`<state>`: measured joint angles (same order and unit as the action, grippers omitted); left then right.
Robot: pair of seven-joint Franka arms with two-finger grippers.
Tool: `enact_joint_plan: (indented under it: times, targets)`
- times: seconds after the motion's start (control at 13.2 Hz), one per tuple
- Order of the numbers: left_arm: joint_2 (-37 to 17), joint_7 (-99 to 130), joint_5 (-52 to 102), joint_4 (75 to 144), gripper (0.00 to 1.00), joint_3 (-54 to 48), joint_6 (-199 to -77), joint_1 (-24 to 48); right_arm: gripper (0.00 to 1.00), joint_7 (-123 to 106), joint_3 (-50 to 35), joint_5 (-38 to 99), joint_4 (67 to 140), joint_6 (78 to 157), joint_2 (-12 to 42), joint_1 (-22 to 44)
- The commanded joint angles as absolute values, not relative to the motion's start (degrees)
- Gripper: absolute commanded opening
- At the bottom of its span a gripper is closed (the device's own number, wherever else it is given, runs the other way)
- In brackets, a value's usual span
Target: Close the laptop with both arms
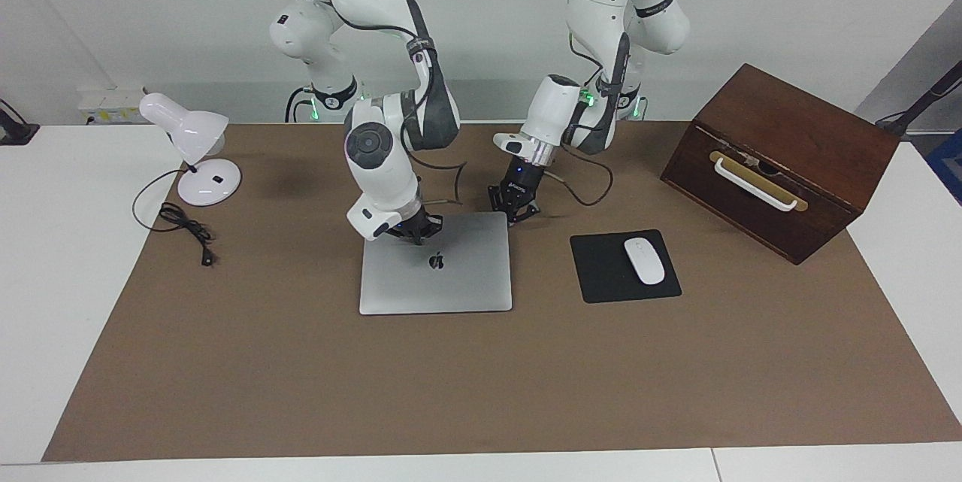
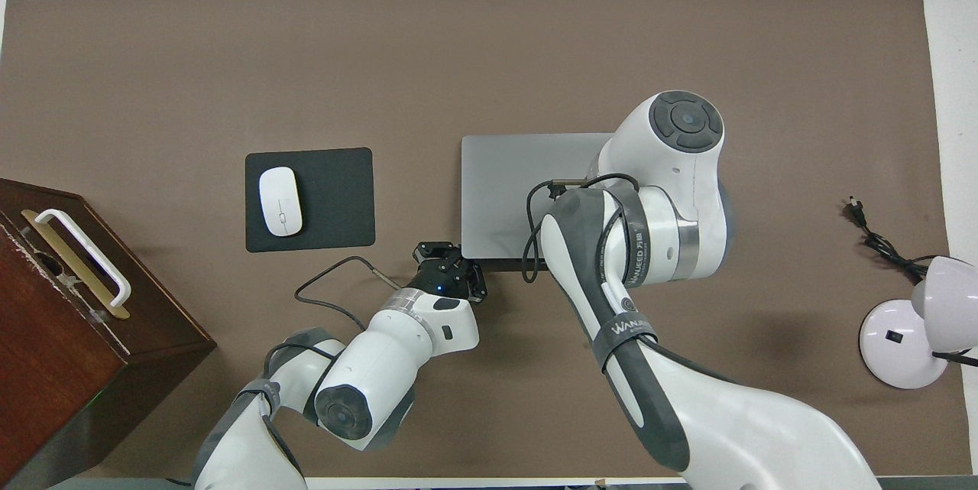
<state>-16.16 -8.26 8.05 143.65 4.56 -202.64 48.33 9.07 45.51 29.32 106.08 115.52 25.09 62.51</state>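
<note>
A: Item one, as entered?

B: A thin silver-grey metal laptop (image 1: 436, 271) with a dark apple logo on its lid is recorded lying flat and fully closed on the brown table mat (image 1: 481, 384), about midway between the two arms' ends of the table.

A: And the arms?

B: Two white jointed robot arms are listed. The right gripper (image 1: 415, 233), small, black and claw-shaped, is found over the lid's edge nearest the robots, just above the logo; its fingertips are drawn together with nothing between them. Contact with the lid cannot be confirmed. In the overhead view it is hidden under its own arm.

A: The left one?

B: The left gripper (image 1: 517, 213), likewise black, is set just beside the lid's corner nearest the robots, on the side toward the left arm's end of the table, low over the mat. Its fingertips are also brought together and nothing is carried. It is seen in the overhead view (image 2: 451, 264) too.

A: Other entries?

B: A black square mouse pad (image 1: 601, 271) bearing a white oval mouse (image 1: 644, 260) is logged beside the laptop, toward the left arm's end. A dark brown wooden box with a white handle (image 1: 782, 159) is noted past it at that end. A white desk lamp (image 1: 192, 159) with a loose black cord (image 1: 184, 226) is catalogued at the right arm's end.
</note>
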Motion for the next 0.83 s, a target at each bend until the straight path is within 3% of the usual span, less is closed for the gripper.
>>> enact_joint_plan:
  times: [0.0,0.45,0.75]
  targets:
    - [-18.11,-8.26,8.70,146.69,0.00,4.75,-200.65,50.27,0.00,7.65,46.05,31.11,104.34,112.08,23.55,62.23]
    - [-18.11,-3.97,10.55,145.90,0.00,4.75,-200.65,50.19,0.00,7.03,45.88,30.06,99.94,109.16,19.88,56.71]
    - [-16.27,1.13,10.55,145.81,0.00,4.75,-200.39,49.83,0.00,3.96,43.78,24.45,93.00,105.74,18.81,50.12]
